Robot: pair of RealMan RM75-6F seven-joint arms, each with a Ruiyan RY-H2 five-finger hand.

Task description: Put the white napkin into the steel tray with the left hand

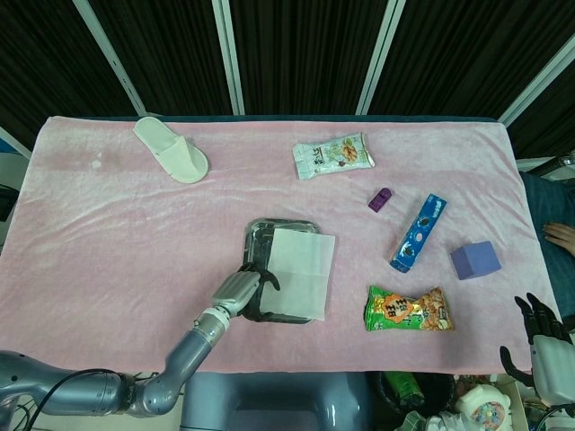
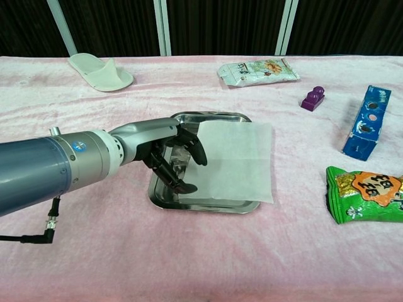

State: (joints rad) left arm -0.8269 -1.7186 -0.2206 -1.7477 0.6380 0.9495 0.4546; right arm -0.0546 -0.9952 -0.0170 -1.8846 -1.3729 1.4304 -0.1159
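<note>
A pink cloth (image 1: 117,233) lies spread over the desk, against dark curtains (image 1: 305,54). The left hand (image 2: 171,157), fingers curled apart and gripping nothing, is being held over the steel tray (image 2: 165,195). The white napkin (image 2: 236,160) is being carried by the tray, overhanging its right rim. The right hand (image 1: 539,346) is being kept off the desk, fingers spread and empty.
</note>
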